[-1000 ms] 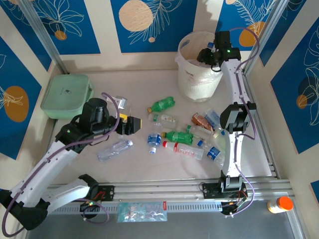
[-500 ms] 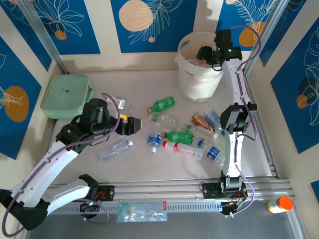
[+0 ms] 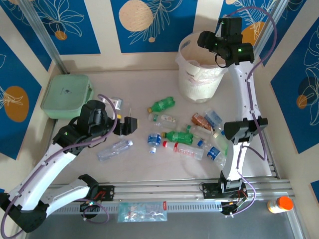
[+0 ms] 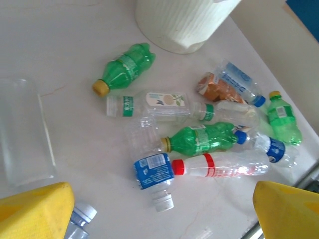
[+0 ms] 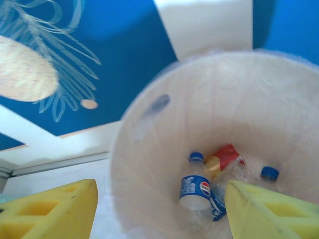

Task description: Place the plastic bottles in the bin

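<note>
Top external view puts the bin at about 1 o'clock on the surface, with the right hand poised over its rim. In the right wrist view its yellow pads stand well apart with nothing between them, and a blue-capped bottle lies among a few others at the bottom of the liner. The remaining plastic bottles lie scattered from the centre of the surface out toward 4 o'clock. The left hand hovers at 9 o'clock of that pile, its pads spread wide and empty, with a lone clear bottle at its 7 o'clock.

Both hands look free, so the step in hand is likely fetching the next bottle. From the left wrist view, the blue-labelled bottle lies nearest the gap between the pads and looks the easiest pick. The green bottle and the red-capped bottle lie just beside each other, so closing there may catch two or nudge one away.

These bottles are light, round and partly crushed, so they will probably roll or squirt out. Come straight down, set the pads square across the body at mid-length, and close gently. The right hand should rise clear of the liner before swinging toward 5 o'clock. Any release should happen well inside the rim
</note>
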